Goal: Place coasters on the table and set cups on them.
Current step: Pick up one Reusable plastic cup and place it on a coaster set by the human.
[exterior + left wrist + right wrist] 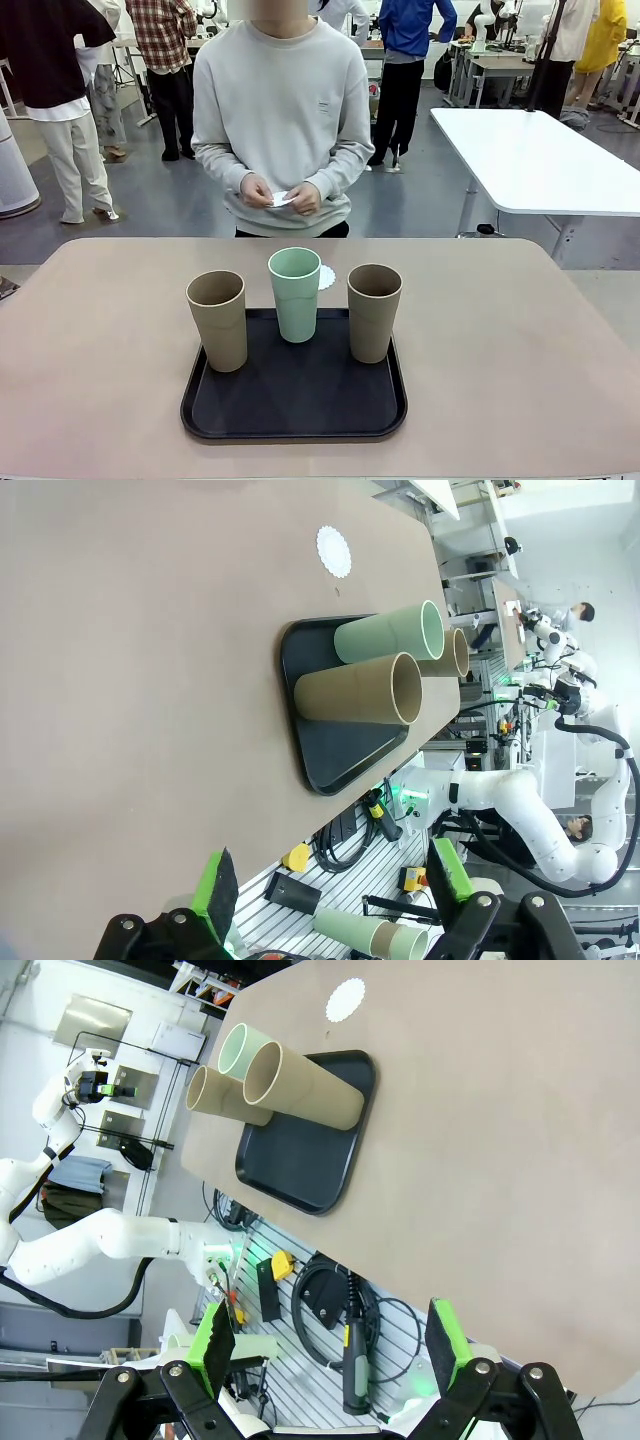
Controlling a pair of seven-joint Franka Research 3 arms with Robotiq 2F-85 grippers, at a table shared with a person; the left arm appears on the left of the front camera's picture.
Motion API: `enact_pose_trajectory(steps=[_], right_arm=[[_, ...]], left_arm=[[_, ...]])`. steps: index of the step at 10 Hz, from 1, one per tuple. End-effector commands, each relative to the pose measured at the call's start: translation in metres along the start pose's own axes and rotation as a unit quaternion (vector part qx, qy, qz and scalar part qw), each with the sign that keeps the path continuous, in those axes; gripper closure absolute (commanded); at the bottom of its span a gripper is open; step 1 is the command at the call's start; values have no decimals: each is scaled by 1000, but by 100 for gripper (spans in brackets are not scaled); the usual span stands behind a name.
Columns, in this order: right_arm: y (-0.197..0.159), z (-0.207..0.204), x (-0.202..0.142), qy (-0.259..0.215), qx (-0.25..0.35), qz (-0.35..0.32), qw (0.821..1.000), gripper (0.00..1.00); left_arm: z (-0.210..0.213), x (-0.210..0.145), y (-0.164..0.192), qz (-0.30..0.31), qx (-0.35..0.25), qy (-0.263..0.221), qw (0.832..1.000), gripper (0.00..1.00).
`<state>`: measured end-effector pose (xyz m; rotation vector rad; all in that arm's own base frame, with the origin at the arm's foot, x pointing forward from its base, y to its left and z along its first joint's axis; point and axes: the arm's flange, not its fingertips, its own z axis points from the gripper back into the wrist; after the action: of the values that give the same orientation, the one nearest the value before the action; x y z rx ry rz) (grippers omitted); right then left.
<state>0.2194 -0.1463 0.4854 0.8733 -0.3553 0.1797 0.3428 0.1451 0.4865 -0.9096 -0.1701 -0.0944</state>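
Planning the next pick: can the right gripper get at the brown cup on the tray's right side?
Probably yes: the right gripper is open, bare table flanks that brown cup, and the mint cup stands apart from it.

3 cups (295,295) stand abreast on the tray (290,408); 1 coaster (327,277) lies behind it, seemingly apart.

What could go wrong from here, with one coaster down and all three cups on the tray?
The mint cup stands close between the left brown cup and the right brown cup on the tray; tall, narrow-based, so grasping one might tip a neighbour.
The coaster on the table is thin paper just behind the mint cup; a cup set off-centre could crumple it.
The person's hands hold something white; reaching far may meet them.
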Motion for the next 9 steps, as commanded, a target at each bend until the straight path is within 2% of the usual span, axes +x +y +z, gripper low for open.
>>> enact_pose_trajectory(steps=[1,9], right_arm=[[0,0,1,-1,3,-2,1000,0],[0,0,1,-1,3,-2,1000,0]], left_arm=[[1,1,0,-2,-1,-1,1000,0],[1,1,0,-2,-1,-1,1000,0]])
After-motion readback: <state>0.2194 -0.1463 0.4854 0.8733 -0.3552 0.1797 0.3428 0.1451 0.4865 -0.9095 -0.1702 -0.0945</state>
